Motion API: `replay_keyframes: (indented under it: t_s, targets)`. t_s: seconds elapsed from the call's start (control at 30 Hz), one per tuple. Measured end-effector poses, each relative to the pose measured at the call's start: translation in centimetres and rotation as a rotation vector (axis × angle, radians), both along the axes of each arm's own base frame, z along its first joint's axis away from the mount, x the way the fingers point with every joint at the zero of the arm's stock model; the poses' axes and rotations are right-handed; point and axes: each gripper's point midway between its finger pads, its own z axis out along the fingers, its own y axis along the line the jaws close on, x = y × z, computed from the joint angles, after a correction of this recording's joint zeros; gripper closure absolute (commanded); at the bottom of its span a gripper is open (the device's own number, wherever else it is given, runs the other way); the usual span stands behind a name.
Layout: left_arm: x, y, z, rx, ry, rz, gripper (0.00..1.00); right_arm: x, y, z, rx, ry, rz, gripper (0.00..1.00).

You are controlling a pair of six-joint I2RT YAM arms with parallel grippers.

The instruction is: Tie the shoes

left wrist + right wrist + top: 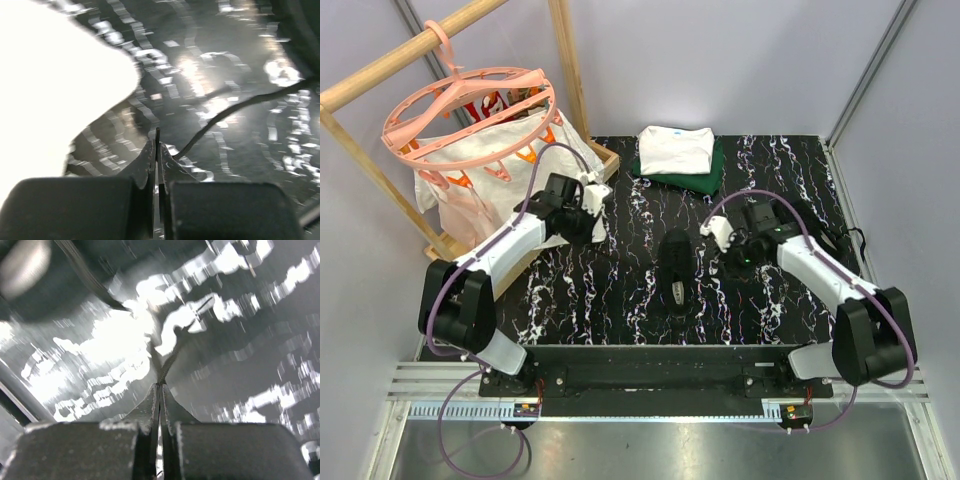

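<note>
Left gripper [157, 149] at 10 o'clock, right gripper [160, 389] at 2 o'clock of sneaker [677, 272]; each pinched shut on lace [240, 105], likely spreading ends for knotting.

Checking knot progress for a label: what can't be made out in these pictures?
- Top view: any knot on the shoe; black laces vanish against it and the dark table.
- Left wrist: the lace from the left gripper runs off the right edge.
- Right wrist: heavy blur; one strand or two in the right gripper, unclear.
</note>
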Motion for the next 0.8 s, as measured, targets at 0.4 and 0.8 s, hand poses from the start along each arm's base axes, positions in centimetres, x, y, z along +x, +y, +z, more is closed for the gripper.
replay_keyframes:
  t_s: [0.4,0.8]
  targets:
    - [2.7,6.6,0.1,0.181,-0.096,0.065,1.00,-2.7,-5.5,-0.9,-0.123,0.037,-0.081,1.00]
    - [3.1,7.2,-0.1,0.212,-0.115,0.027,1.00,-2.7,-6.1,-1.2,-0.137,0.039,-0.091,1.00]
